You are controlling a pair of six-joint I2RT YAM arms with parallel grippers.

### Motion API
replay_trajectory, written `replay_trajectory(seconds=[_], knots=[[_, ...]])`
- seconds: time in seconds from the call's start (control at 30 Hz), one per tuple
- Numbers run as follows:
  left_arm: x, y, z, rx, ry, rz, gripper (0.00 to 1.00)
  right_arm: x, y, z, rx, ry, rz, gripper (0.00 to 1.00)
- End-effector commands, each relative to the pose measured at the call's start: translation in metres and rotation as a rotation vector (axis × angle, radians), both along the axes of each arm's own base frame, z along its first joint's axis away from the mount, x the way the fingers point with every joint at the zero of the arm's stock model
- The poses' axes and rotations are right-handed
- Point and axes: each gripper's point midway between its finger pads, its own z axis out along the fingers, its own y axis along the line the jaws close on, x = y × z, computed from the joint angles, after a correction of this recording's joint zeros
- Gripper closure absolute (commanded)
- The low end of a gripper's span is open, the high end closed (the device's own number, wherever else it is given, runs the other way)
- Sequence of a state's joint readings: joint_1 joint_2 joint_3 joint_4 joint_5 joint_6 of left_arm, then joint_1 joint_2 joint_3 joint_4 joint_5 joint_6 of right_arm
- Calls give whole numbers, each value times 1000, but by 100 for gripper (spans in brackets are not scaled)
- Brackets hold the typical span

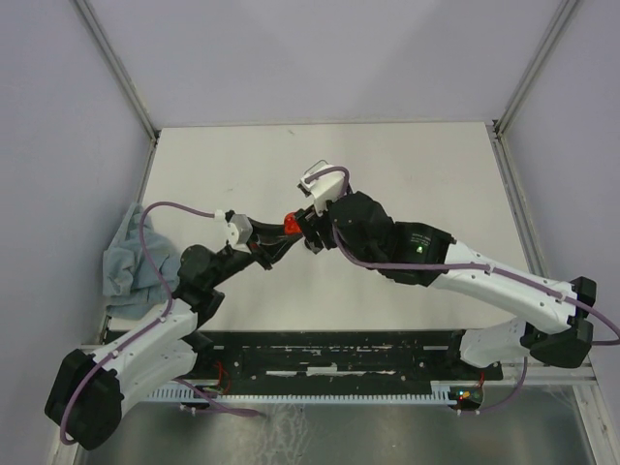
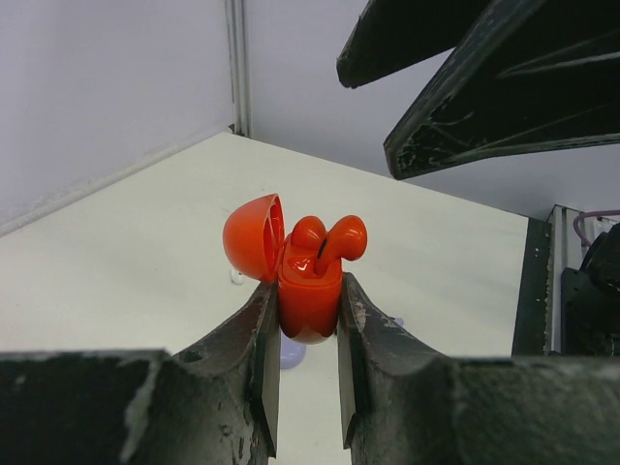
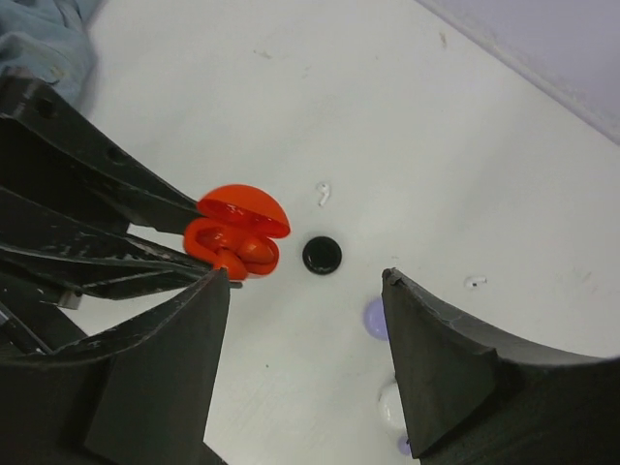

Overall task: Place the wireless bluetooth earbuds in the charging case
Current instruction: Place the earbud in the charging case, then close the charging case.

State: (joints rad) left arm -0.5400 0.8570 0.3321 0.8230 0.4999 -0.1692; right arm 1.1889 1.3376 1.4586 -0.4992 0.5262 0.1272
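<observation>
My left gripper point(image 2: 308, 291) is shut on the body of a red charging case point(image 2: 310, 295) and holds it above the table with its lid point(image 2: 254, 237) swung open. Two red wireless bluetooth earbuds point(image 2: 339, 240) sit in the case, their heads sticking up above the rim. My right gripper point(image 3: 302, 276) is open, with nothing between its fingers, right beside the red case point(image 3: 237, 228) and a little above it. The top view shows both grippers meeting at the red case point(image 1: 290, 225) over the table's middle.
On the table below lie a black round case point(image 3: 322, 255), a lavender one point(image 3: 376, 318), a white one point(image 3: 389, 407) and two tiny white earbuds point(image 3: 324, 194) point(image 3: 475, 282). A blue-grey cloth point(image 1: 126, 257) lies at the left edge.
</observation>
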Motion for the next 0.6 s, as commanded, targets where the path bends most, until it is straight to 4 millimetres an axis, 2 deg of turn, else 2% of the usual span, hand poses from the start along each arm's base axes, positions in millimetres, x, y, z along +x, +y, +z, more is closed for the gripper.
replay_trajectory(seconds=[0.0,0.13,0.33,0.57], knots=[[-5,0,16,-53,-42,-20,97,3,-19,1,10,61,-22,27],[-8,-1,17,-53,-49,-35,97,7,-23,-8,-1,89,-20,27],[-11,-3,19,-54,-61,-53,97,8,-16,-19,-12,116,-4,27],[-13,-3,21,-57,-70,-58,97,9,-10,-21,-11,126,12,27]])
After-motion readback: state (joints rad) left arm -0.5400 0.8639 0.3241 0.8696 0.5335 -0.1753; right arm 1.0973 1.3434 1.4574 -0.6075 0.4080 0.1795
